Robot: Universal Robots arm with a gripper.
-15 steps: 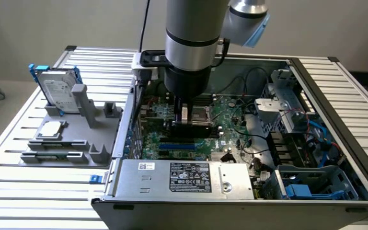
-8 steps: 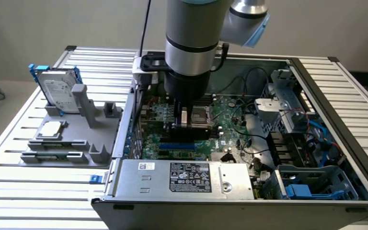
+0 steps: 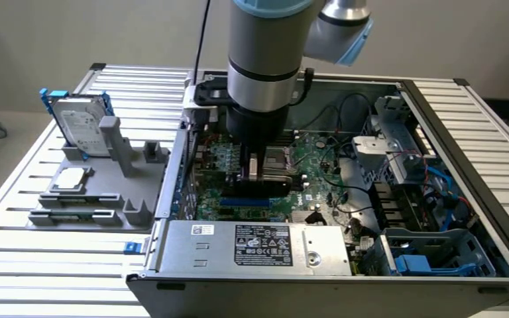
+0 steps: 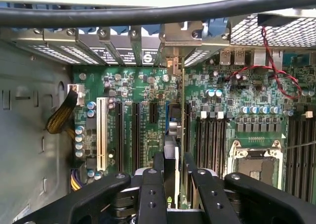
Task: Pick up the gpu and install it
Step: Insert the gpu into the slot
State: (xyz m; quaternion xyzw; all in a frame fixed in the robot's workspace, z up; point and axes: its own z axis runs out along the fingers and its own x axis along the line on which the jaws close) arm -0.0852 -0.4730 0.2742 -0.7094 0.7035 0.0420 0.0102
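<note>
From where I stand, the tool (image 4: 174, 160) is clamped on the gpu (image 4: 171, 144), a single card held on edge low over the motherboard (image 4: 247, 93) inside the open computer case (image 3: 466, 132). Its end bracket (image 4: 180, 33) is up near the rear wall's slot covers. One white slot (image 4: 102, 132) and two long black slots (image 4: 120, 135) lie to one side, and memory slots (image 4: 210, 140) crowd the other. One hard drive (image 3: 82, 126) stands in a grey holder (image 3: 104, 192) on the surface (image 3: 51, 265).

The tool (image 4: 174, 160) hides much of the gripped gpu (image 4: 171, 147).

No readable text; print on power supply label (image 3: 264, 242) too small.
</note>
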